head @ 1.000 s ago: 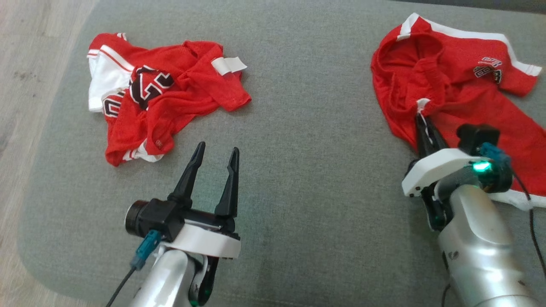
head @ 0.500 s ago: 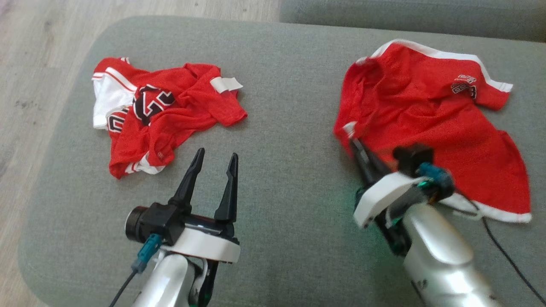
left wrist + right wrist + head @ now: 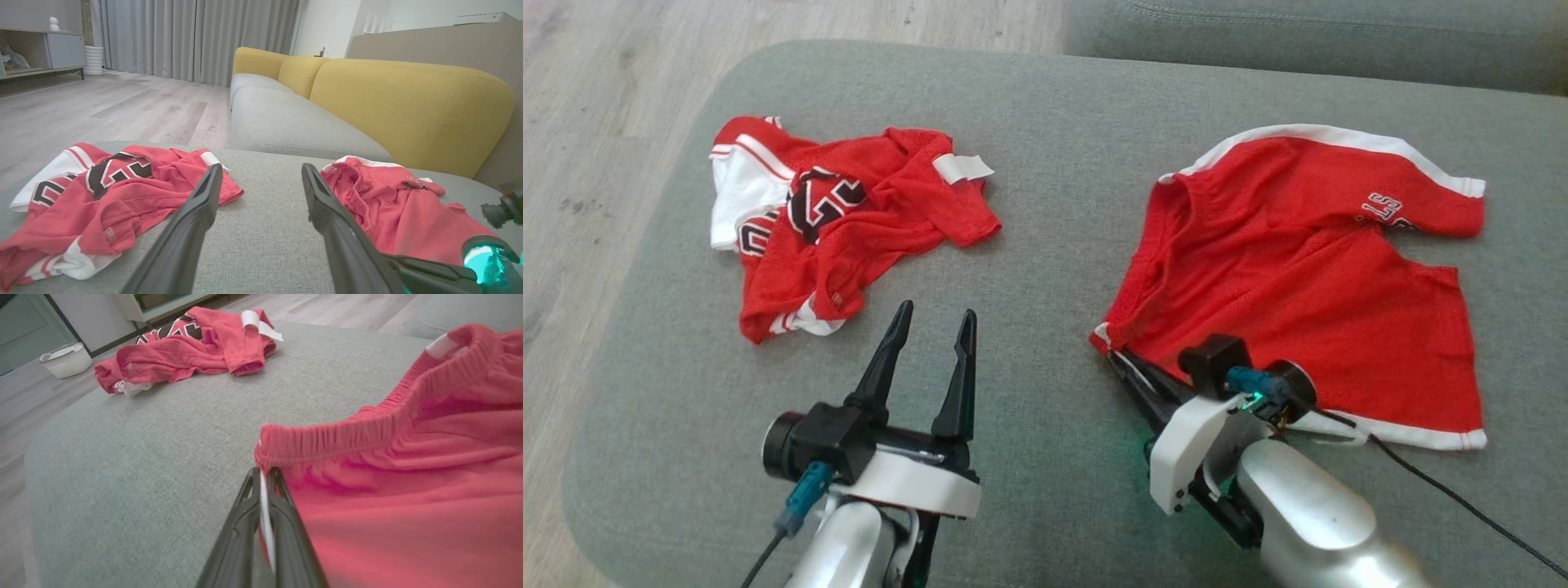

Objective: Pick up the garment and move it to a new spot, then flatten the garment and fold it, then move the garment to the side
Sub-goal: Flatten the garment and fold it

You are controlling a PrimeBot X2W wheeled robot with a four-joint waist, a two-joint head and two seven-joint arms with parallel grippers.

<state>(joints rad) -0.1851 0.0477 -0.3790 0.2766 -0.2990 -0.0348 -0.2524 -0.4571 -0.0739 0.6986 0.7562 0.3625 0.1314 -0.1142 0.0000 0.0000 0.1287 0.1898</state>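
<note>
So we've got the red shorts (image 3: 1298, 278) lying mostly spread out over the right half of the head view, on the grey cushion (image 3: 1045, 204). The gathered waist edge faces the middle of the frame, and white trim runs along the top and the bottom right. The right tool (image 3: 1112, 357) is pinched onto the lower left corner of the shorts, right at the end of the elastic waistband (image 3: 339, 435). In the right wrist view its two fingers are almost together with a thin white strip (image 3: 265, 514) clamped between them, which we're guessing is a label or a bit of trim. The left tool (image 3: 935, 312) sits at lower centre-left with its fingers spread well apart and nothing in them. It points at bare cushion between the shorts and the crumpled jersey (image 3: 841, 212) at upper left. Handling-wise, this looks like light mesh fabric: floppy, no stiffness at all, and it'll drag and bunch on the textured cushion rather than slide cleanly. We reckon the waistband is the best place to hold, since the elastic is thicker and gives the fingers something to bite. A grip on just a label could slip or tug loose. For flattening, a second hold at the far end of the waistband or on a hem corner would let us stretch it taut.
</note>
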